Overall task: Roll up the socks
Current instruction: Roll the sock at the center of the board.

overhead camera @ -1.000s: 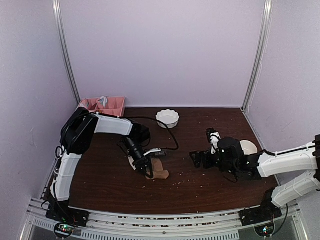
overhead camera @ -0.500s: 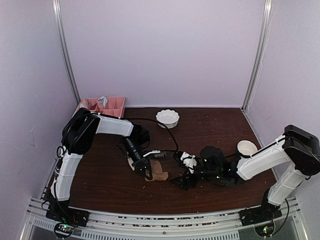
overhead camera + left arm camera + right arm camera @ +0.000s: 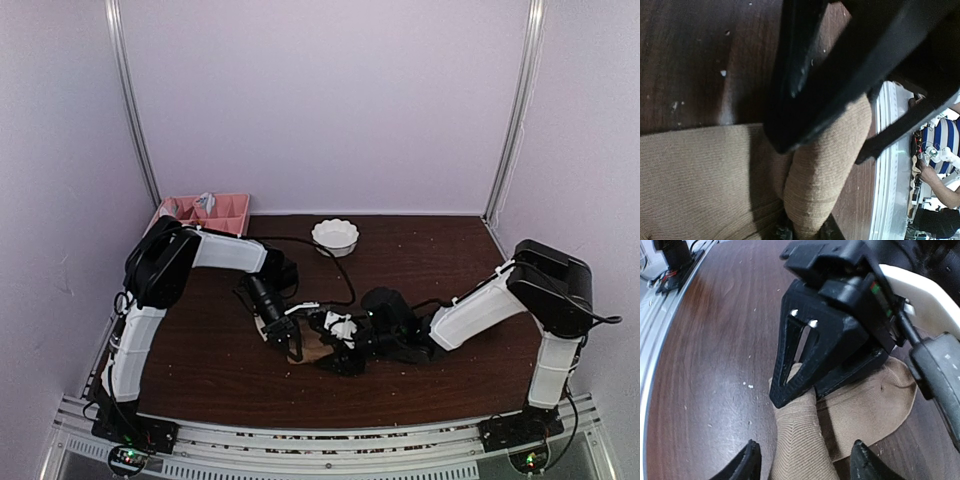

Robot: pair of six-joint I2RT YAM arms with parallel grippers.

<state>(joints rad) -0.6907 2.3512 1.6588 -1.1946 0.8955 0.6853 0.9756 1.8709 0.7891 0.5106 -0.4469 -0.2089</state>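
Observation:
A tan-brown sock (image 3: 318,347) lies on the dark table, left of centre near the front. Part of it is rolled into a tube (image 3: 802,440) and the rest lies flat (image 3: 695,180). My left gripper (image 3: 291,343) is shut on one end of the rolled tube (image 3: 822,165); in the right wrist view its black fingers (image 3: 805,350) clamp that end. My right gripper (image 3: 805,461) faces it from the other side, open. Its fingertips (image 3: 751,460) stand on either side of the tube without touching it. In the left wrist view those black fingers (image 3: 800,80) straddle the tube.
A white scalloped bowl (image 3: 335,237) stands at the back centre. A pink compartment tray (image 3: 205,212) sits at the back left corner. Pale crumbs dot the table (image 3: 440,250). The metal rail of the near edge (image 3: 330,440) runs just in front of the sock.
My right arm has swept left across the table to the sock, and its jaws have narrowed around the rolled part. My left gripper has kept its hold in place.

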